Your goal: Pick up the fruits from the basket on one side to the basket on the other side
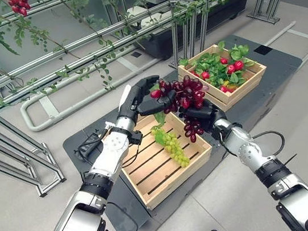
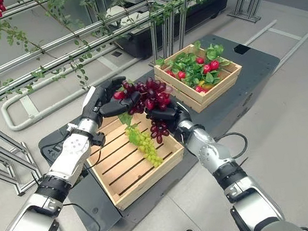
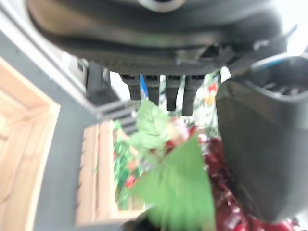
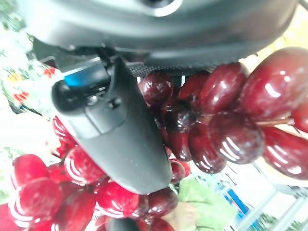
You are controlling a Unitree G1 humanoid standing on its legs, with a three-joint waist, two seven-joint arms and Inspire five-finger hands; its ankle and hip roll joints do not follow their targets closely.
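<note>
You are in the middle of a handover or a two-handed carry: the red grapes (image 1: pixel 183 97) hang in the air above the far edge of the near basket (image 1: pixel 151 179), between it and the far basket (image 1: pixel 249 79). Your right hand (image 1: pixel 199 112) is curled round the bunch from below; its wrist view shows the thumb pressed against the dark red berries, so that grip looks firm. Your left hand (image 1: pixel 140 97) comes in from the other side with fingers bent over the stem end of the bunch, by a green leaf (image 3: pixel 178 187). In the head views it seems to pinch the top of the bunch, though its own wrist view shows fingers straight above the leaf, so judge that hold as light at best.

A bunch of green grapes (image 1: pixel 173 147) lies on the slats of the near basket, just under the raised bunch. The far basket already holds leaves and small red fruits (image 1: pixel 233 67). Both baskets stand on a dark platform (image 1: pixel 272 61) on the floor.

I judge the red grapes to be on their way to the far basket. Next, let your left hand come away, then swing your right hand over the far basket and lower the bunch before opening. Watch the hanging berries: they may catch on the basket rim.
</note>
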